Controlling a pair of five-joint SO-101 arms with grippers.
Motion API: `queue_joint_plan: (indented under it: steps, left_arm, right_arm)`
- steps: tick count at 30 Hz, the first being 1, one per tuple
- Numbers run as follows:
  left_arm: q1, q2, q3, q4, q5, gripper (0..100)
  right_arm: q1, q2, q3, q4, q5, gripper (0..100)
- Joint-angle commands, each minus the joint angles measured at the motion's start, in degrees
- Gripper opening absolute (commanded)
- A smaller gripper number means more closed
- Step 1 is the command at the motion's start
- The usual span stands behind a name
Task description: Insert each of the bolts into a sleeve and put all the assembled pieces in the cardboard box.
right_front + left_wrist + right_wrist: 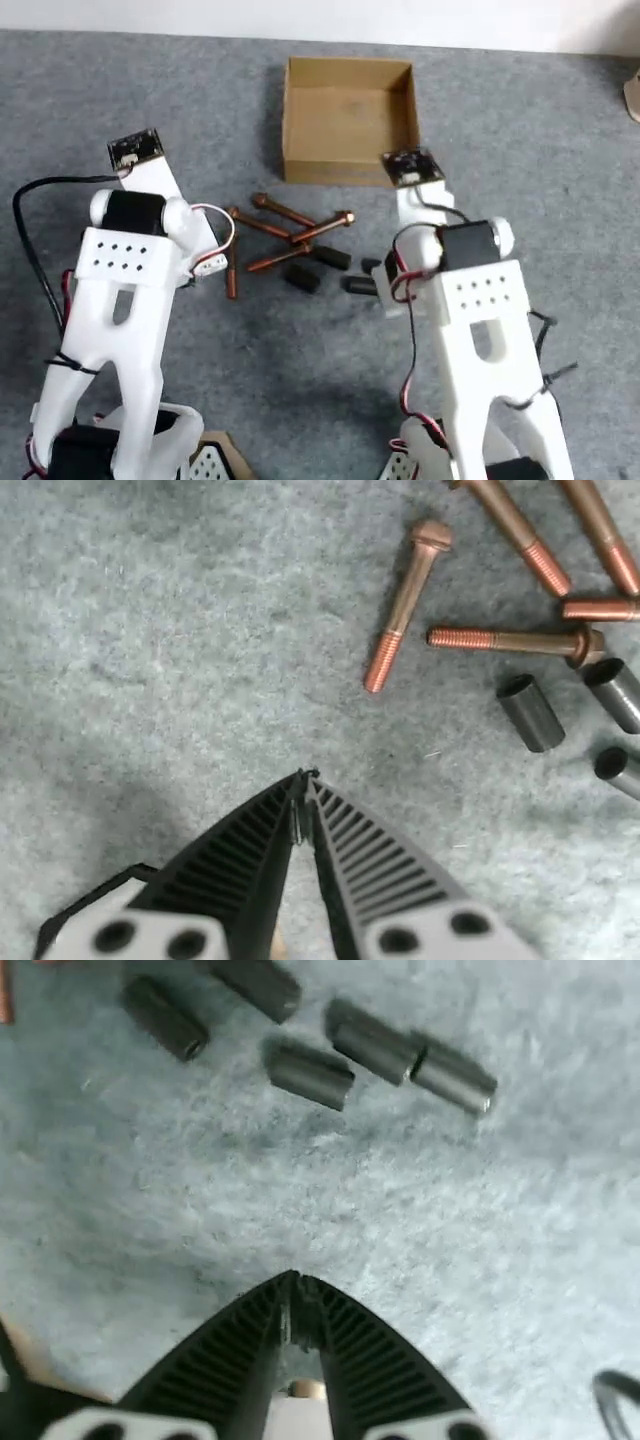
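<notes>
1. Lying crossed in a loose heap at table centre, the copper bolts could drag one another if one is pulled out. The lone bolt at the heap's 8 o'clock looks the safer pick.
2. The black sleeves, at the heap's 4 o'clock, rest on their sides, so a nudge could roll them off.
3. The cardboard box, at the heap's 12 o'clock, is empty, and its near wall might catch a piece carried low.
4. The left gripper and right gripper both have jaws pressed together on nothing. Descending like that would only shove parts across the grey carpet.
</notes>
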Motion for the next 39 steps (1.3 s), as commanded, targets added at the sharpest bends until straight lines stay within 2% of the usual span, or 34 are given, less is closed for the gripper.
queue_joint_plan:
  steps: [1,4,9,14,17,19,21,23,25,28,34,39]
  left_arm:
    - [-0.04,-0.57,0.84,0.0,1.14,1]
    - [0.04,-0.48,4.0,-3.43,2.99,1]
    - [0.66,-0.4,10.24,-13.63,-0.35,1]
    - [3.38,-0.4,10.77,-13.89,-2.64,1]
    - [4.88,-0.13,10.95,-13.98,-7.3,2]
    - [5.23,1.27,11.21,-14.42,-9.41,8]
    - [5.32,3.91,11.03,-14.33,-9.93,18]
    - [5.32,7.34,10.77,-14.33,-10.37,28]
    - [5.32,11.3,9.19,-14.33,-10.73,34]
    - [5.05,18.15,4.53,-15.56,-11.69,33]
    - [4.7,30.9,-5.58,-16.62,-14.24,25]
    - [2.42,34.15,-12.44,-16.79,-14.42,20]
  right_arm:
    - [-0.57,-7.6,-0.22,1.71,1.32,0.6]
    - [-0.75,-13.41,1.54,2.42,1.76,0.6]
    - [-0.57,-21.41,7.87,0.13,4.92,0.9]
    - [-0.48,-23.16,11.74,-5.41,7.82,1.0]
    - [-0.57,-23.6,15.78,-10.86,9.05,1.0]
    - [-0.75,-23.16,18.07,-14.81,9.14,1.1]
    - [-0.48,-23.16,19.91,-17.98,8.88,2.1]
    - [-0.57,-23.25,21.23,-18.86,8.0,5.7]
    - [-0.84,-23.43,22.11,-18.95,8.88,8.6]
    - [-0.84,-23.69,23.34,-18.95,9.05,9.0]
    - [-0.84,-23.69,27.65,-21.05,9.05,9.0]
    - [-0.75,-23.69,31.87,-23.52,8.97,9.0]
